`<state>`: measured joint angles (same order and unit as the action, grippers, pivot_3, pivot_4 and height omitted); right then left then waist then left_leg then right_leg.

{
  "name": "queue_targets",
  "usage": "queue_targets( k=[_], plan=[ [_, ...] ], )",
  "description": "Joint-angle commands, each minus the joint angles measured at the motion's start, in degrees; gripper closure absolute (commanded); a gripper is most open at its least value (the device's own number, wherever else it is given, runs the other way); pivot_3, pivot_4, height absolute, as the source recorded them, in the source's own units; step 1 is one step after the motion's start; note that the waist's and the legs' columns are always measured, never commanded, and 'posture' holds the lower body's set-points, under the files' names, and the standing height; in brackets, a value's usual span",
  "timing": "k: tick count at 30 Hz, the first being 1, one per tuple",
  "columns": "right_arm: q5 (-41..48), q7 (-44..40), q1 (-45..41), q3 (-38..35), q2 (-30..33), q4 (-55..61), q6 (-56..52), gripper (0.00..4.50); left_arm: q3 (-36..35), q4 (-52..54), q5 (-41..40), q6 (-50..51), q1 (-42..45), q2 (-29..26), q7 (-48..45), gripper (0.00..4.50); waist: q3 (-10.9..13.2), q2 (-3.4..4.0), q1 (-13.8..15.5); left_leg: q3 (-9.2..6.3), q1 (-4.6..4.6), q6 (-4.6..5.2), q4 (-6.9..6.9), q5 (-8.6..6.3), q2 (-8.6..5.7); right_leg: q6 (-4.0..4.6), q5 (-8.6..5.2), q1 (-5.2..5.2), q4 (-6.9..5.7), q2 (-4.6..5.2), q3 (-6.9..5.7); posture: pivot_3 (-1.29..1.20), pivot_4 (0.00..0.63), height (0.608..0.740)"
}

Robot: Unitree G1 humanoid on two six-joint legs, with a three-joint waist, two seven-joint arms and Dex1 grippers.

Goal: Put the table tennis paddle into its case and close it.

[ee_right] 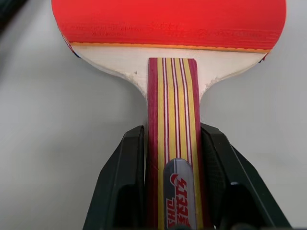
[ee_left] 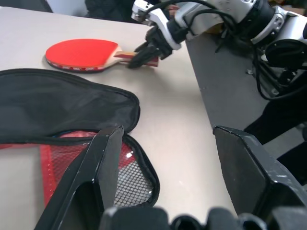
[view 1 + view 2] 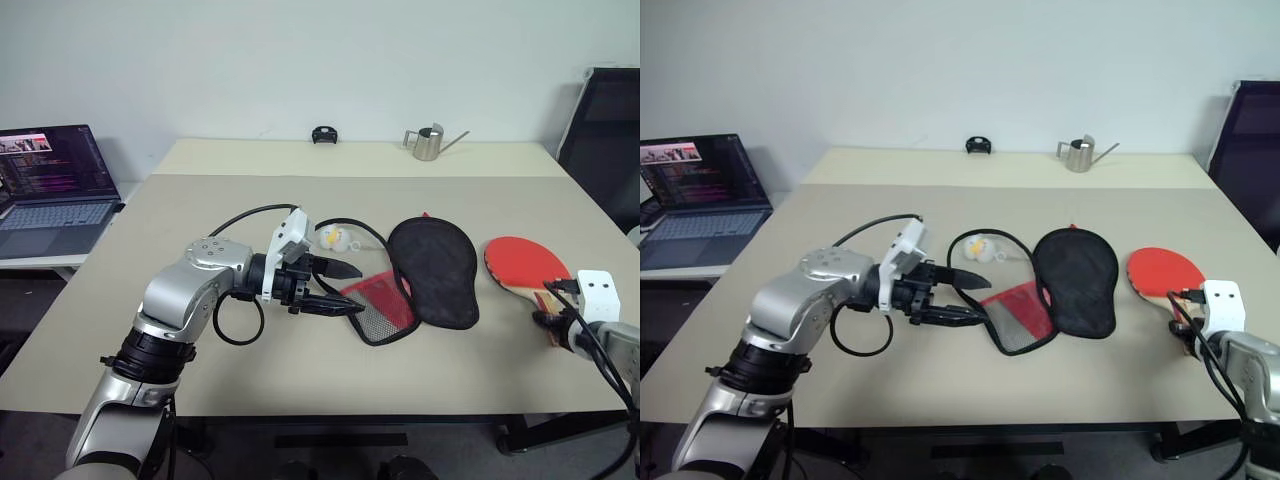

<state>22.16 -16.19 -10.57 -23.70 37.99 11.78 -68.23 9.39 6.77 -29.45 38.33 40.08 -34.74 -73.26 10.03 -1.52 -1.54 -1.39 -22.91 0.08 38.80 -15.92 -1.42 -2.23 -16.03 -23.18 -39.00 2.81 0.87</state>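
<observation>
Our right gripper (image 1: pixel 168 191) is clamped on the handle of the paddle (image 3: pixel 525 265), which lies flat near the table's (image 3: pixel 250 200) right edge. Our left gripper (image 3: pixel 340 288) hovers with fingers apart, the lower one at the rim of the case (image 3: pixel 435 265), spread open mid-table. We judge the paddle should travel level, blade first, while the left steadies the red mesh flap.
</observation>
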Motion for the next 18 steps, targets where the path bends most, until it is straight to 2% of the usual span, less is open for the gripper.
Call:
queue_targets(
  k=[1,8,15,18],
  plan=[
    [2.1,-1.76,2.71,-1.49,1.17,6.77,-3.5,3.26,0.59,1.32,-0.87,-0.43,0.92,0.32,-0.8,1.23,0.0,0.0,-0.03,0.0,0.01,0.0,0.0,0.0,0.0,0.0,0.0,0.0,0.0,-0.01,0.0,0.0,0.15,0.74],
    [0.73,0.49,0.97,-1.96,-0.74,4.4,-2.69,3.26,1.34,0.52,-0.4,-1.03,1.5,0.96,-1.52,1.23,0.0,0.0,-0.16,0.01,0.03,0.0,0.0,0.0,0.01,0.0,0.0,0.01,-0.02,-0.04,0.02,0.0,0.15,0.74],
    [-0.53,1.55,-1.17,-0.85,-1.61,0.6,-1.05,0.98,1.24,1.08,-0.26,-1.28,0.54,0.72,-1.47,1.23,-0.01,0.0,-0.2,0.02,0.04,0.0,0.01,0.01,0.01,0.0,0.0,0.01,-0.02,-0.04,0.03,0.0,0.15,0.74],
    [-1.18,1.79,-2.57,-0.1,-2.31,-1.18,-0.07,0.98,1.1,1.11,-0.22,-1.37,0.3,0.56,-1.4,1.23,-0.01,0.0,-0.31,0.04,0.06,0.0,0.02,0.01,0.01,0.0,0.01,0.01,-0.03,-0.04,0.06,0.0,0.15,0.74]
  ],
)
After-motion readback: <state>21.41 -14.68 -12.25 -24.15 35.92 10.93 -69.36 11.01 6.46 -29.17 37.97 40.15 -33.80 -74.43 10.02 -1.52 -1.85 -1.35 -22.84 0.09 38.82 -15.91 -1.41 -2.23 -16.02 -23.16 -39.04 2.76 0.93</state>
